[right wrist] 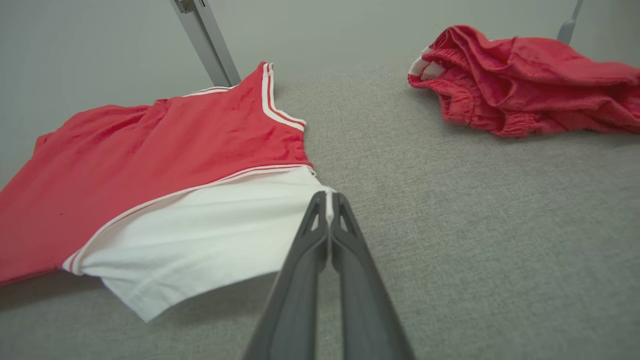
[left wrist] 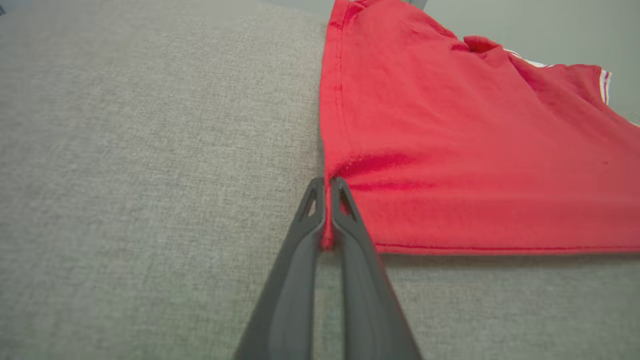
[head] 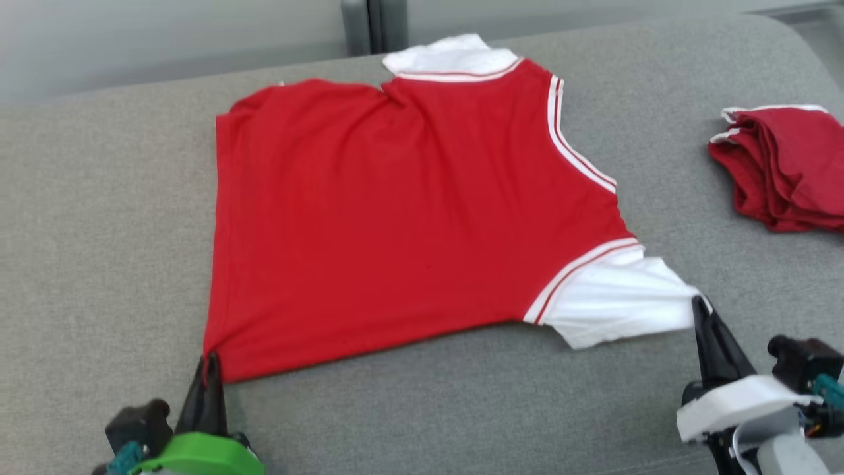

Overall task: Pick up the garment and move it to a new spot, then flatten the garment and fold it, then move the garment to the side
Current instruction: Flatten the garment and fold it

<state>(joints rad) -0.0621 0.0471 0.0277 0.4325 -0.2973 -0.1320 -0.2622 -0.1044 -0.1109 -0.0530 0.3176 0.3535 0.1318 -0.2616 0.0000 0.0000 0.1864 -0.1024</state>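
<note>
A red garment (head: pixel 409 218) with white sleeves and striped trim lies spread on the grey cushion (head: pixel 99 198), stretched taut toward me. My left gripper (head: pixel 210 361) is shut on its near left hem corner; in the left wrist view the red corner (left wrist: pixel 327 235) is pinched between the dark fingers (left wrist: pixel 295 250). My right gripper (head: pixel 700 305) is shut on the tip of the white sleeve (head: pixel 620 297) at the near right. The right wrist view shows the white sleeve (right wrist: pixel 210 235) edge caught between that gripper's fingertips (right wrist: pixel 327 200).
A second red garment (head: pixel 784 168) lies bunched at the right edge of the cushion, also seen in the right wrist view (right wrist: pixel 530 80). A grey metal post (head: pixel 372 25) stands behind the cushion's far edge. Bare cushion lies to the left and in front.
</note>
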